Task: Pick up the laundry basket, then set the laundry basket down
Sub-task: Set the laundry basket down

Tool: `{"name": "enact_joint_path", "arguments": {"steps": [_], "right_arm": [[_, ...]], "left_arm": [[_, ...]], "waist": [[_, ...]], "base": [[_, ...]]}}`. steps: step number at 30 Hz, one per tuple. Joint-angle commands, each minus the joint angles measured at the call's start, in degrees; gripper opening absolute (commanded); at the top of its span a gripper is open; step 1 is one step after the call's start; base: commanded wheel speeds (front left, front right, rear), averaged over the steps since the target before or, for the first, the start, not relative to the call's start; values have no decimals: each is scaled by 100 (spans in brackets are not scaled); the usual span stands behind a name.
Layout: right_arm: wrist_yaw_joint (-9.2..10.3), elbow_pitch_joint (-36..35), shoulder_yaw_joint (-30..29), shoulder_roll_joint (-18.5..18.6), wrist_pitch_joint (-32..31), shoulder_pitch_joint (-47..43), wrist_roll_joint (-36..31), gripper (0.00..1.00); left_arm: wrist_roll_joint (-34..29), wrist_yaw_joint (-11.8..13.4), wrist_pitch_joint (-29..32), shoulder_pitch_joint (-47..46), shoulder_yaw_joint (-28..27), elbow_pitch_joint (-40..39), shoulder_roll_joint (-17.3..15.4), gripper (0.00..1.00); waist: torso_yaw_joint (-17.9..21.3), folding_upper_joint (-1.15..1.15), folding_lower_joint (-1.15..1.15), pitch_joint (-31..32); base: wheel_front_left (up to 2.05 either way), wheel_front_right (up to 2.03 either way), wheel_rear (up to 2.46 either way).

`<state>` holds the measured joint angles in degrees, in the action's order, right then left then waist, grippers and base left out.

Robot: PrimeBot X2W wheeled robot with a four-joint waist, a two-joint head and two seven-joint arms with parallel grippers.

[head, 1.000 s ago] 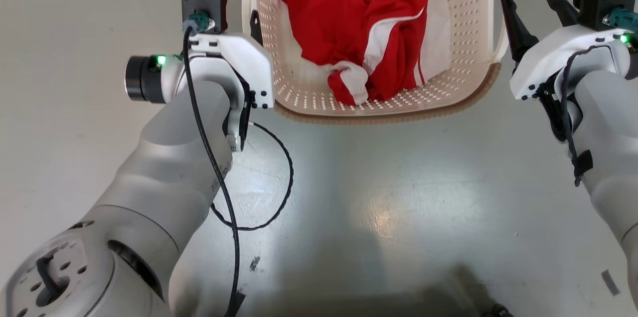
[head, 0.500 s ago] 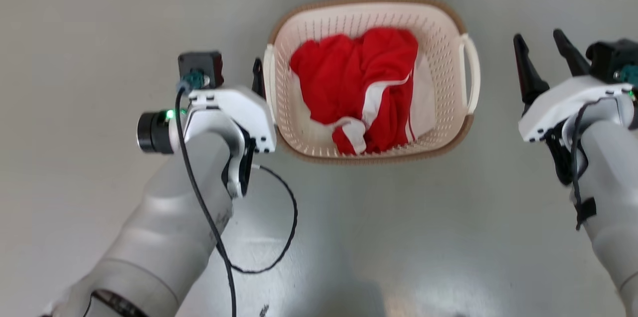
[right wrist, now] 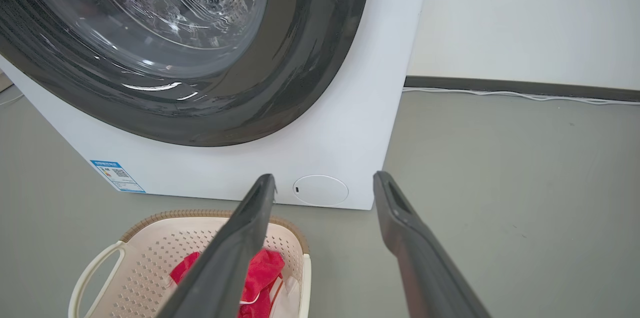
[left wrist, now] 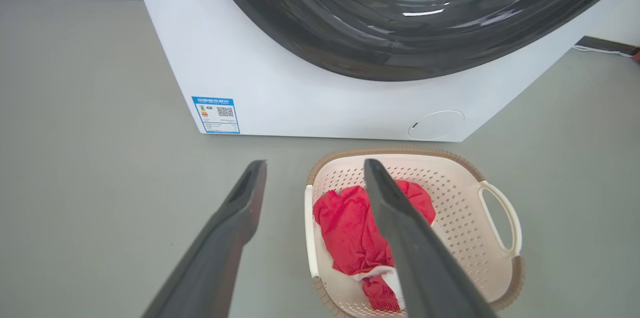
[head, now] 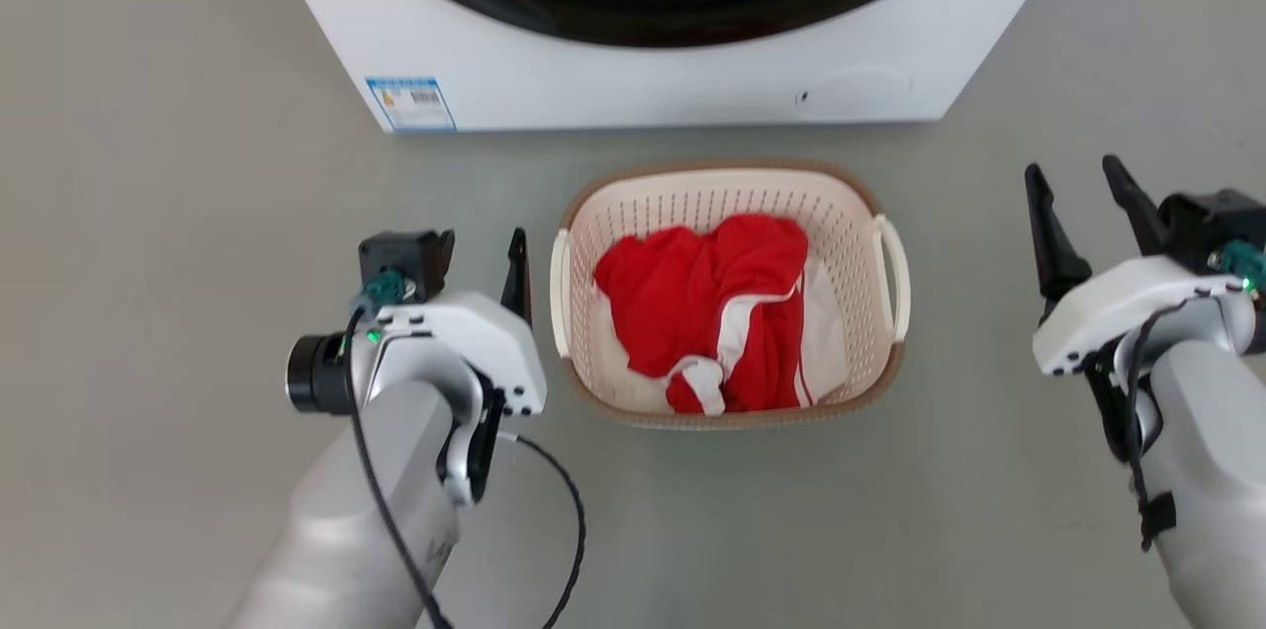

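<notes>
Cream laundry basket (head: 712,204), long axis left-right

We count one laundry basket (head: 732,418) between left gripper (left wrist: 314,163) and right gripper (head: 1071,166), one washing machine (head: 613,85) beyond them, one red garment (head: 692,293).

Cream laundry basket (head: 727,199), upright, floor-set

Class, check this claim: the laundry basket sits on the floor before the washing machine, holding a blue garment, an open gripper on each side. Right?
Not quite. The head view shows the garment is red and white, not blue. The laundry basket does sit on the floor before the washing machine, left gripper and right gripper open beside it.
</notes>
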<state>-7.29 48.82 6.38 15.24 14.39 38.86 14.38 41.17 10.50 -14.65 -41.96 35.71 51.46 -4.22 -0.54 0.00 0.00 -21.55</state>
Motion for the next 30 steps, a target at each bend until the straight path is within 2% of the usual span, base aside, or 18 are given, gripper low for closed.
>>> {"name": "enact_joint_path", "arguments": {"steps": [1,12,30], "right_arm": [[-20,-238,4,-26,61,-262,-120,100],[-20,-1009,-276,-79,61,-1288,-473,100],[-20,-1951,-580,-145,61,-2530,-671,100]], "left_arm": [[-175,-71,-34,182,-301,-220,-178,100],[-826,-270,-35,1477,-1378,-1137,-357,100],[-1370,-373,-35,2977,-2429,-2411,-334,100]], "waist": [[24,0,0,348],[149,0,0,1231],[120,0,0,1880]], "base": [[0,0,0],[0,0,0],[0,0,0]]}}
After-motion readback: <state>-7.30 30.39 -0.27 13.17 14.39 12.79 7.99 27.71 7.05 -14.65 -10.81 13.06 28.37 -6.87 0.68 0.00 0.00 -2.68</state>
